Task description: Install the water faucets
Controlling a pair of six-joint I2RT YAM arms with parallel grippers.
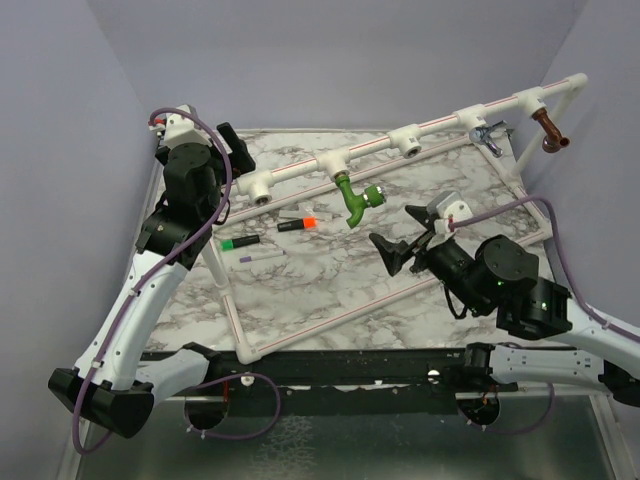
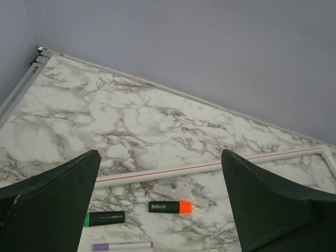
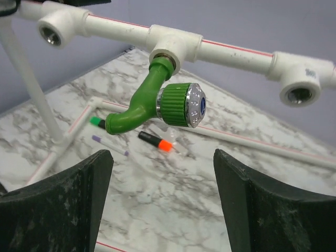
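A bright green faucet (image 1: 352, 200) hangs by its threaded end from a white tee (image 1: 335, 162) on the raised pipe, spout down. In the right wrist view the green faucet (image 3: 137, 107) and its ribbed knob (image 3: 181, 105) sit above and beyond my right gripper (image 3: 163, 155), which is open and apart from it with nothing between its fingers. A chrome faucet (image 1: 488, 135) and a copper-brown faucet (image 1: 550, 130) sit in tees farther right. My left gripper (image 1: 235, 150) is open at the back left. In the left wrist view the left gripper (image 2: 160, 155) holds nothing.
Orange-capped (image 1: 298, 222), green-capped (image 1: 240, 243) and purple (image 1: 262, 258) markers lie on the marble table (image 1: 330, 290). Open tees (image 3: 52, 32) (image 3: 300, 89) flank the green faucet. A white pipe frame (image 1: 330, 318) borders the work area. Lavender-grey walls enclose the back and sides.
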